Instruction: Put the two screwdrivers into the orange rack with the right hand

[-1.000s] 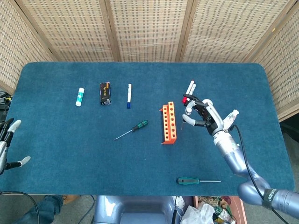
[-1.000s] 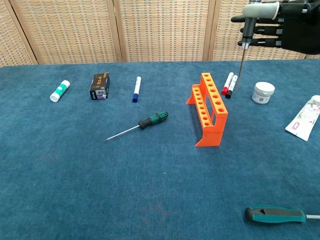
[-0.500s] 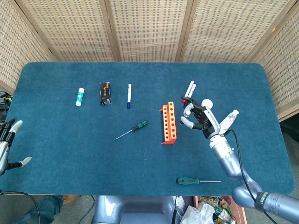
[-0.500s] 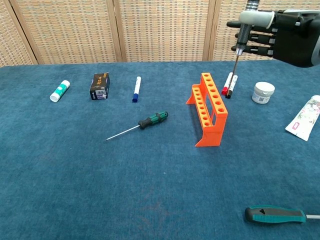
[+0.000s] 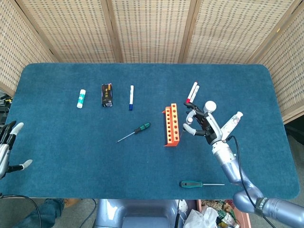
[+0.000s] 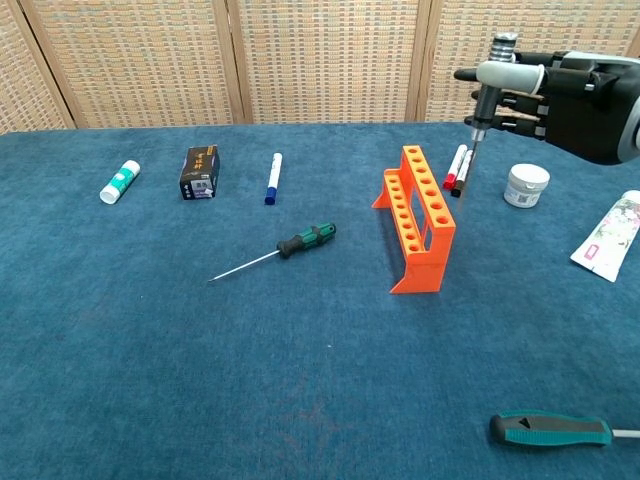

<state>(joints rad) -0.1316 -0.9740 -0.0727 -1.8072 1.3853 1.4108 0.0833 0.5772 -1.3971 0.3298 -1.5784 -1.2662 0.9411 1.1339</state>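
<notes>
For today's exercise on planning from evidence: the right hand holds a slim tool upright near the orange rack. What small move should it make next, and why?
Probably shift the right hand left toward the orange rack, then lower. The slim tool it grips hangs tip-down, above and to the right of the rack's holes, not over one. Two green-handled screwdrivers lie on the cloth.

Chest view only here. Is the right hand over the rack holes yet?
Observer: No. From above, the right hand, which holds the thin tool, sits beside the orange rack, on its right, not over the holes.
Operator: The near screwdriver is cut off at my frame edge. Which way does it lie?
Observer: The head view shows all of the near screwdriver: handle to the left, shaft pointing right, near the table's front edge.
Operator: Left hand?
Observer: The left hand is at the table's left edge, fingers apart, holding nothing.
</notes>
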